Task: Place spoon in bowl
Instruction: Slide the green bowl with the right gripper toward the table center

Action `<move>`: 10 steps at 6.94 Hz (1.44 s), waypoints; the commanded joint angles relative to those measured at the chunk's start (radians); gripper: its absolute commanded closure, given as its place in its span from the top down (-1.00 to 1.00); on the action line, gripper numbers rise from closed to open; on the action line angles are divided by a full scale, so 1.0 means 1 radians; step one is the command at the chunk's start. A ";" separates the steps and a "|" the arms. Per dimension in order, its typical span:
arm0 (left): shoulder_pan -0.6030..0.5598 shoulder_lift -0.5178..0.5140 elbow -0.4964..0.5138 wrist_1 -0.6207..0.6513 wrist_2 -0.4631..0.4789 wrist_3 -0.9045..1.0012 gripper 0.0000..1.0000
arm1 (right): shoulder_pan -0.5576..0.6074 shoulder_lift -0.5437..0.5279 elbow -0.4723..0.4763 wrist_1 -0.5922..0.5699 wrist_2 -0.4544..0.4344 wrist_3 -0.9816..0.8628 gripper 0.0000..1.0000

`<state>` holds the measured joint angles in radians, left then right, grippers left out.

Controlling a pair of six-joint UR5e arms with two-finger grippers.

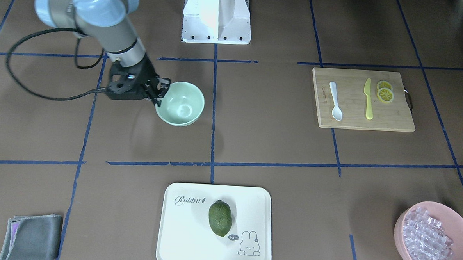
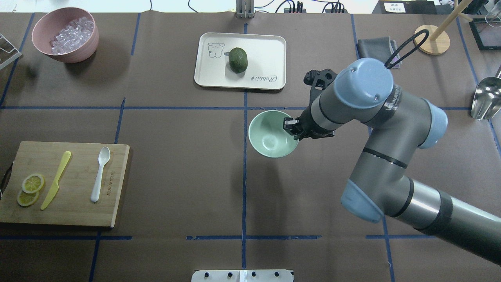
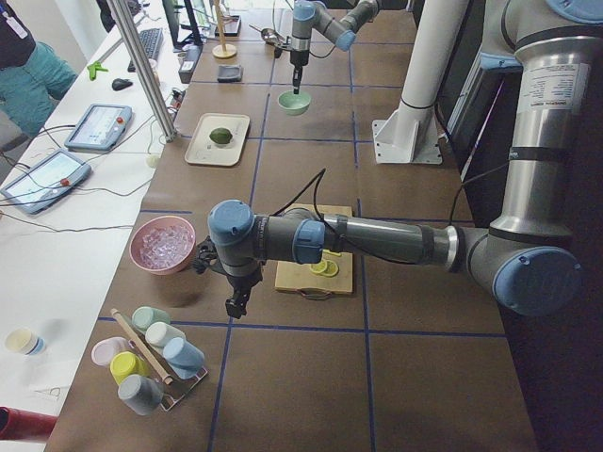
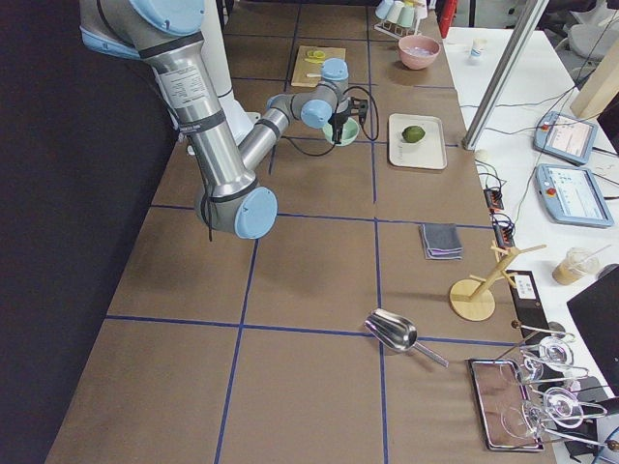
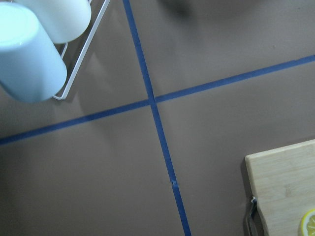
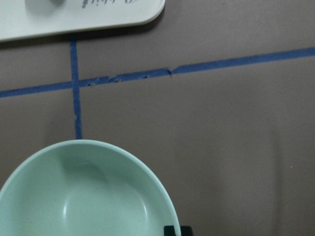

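Note:
The white spoon lies on the wooden cutting board, scoop toward the table's front; it also shows in the overhead view. The mint-green bowl is held in the air, upright and empty, near the table's middle. My right gripper is shut on the bowl's rim, one finger inside and one outside. The right wrist view shows the bowl just below the camera. My left gripper hangs over the table beside the cutting board, far from the spoon; I cannot tell whether it is open.
A yellow knife and lemon slices lie on the board beside the spoon. A white tray holds a green fruit. A pink bowl of clear cubes, a grey cloth and a cup rack stand at the edges.

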<state>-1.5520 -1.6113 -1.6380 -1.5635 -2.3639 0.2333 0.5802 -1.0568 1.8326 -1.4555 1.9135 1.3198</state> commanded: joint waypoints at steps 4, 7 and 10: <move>0.043 -0.033 0.023 -0.035 -0.008 -0.060 1.00 | -0.111 0.060 -0.097 -0.002 -0.102 0.079 -1.00; 0.043 -0.033 0.027 -0.029 -0.008 -0.063 1.00 | -0.155 0.083 -0.124 0.004 -0.139 0.137 -0.99; 0.050 -0.033 0.026 -0.030 -0.008 -0.068 1.00 | -0.157 0.100 -0.104 0.003 -0.154 0.161 1.00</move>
<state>-1.5064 -1.6444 -1.6097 -1.5943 -2.3709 0.1677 0.4190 -0.9587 1.7109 -1.4502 1.7566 1.4818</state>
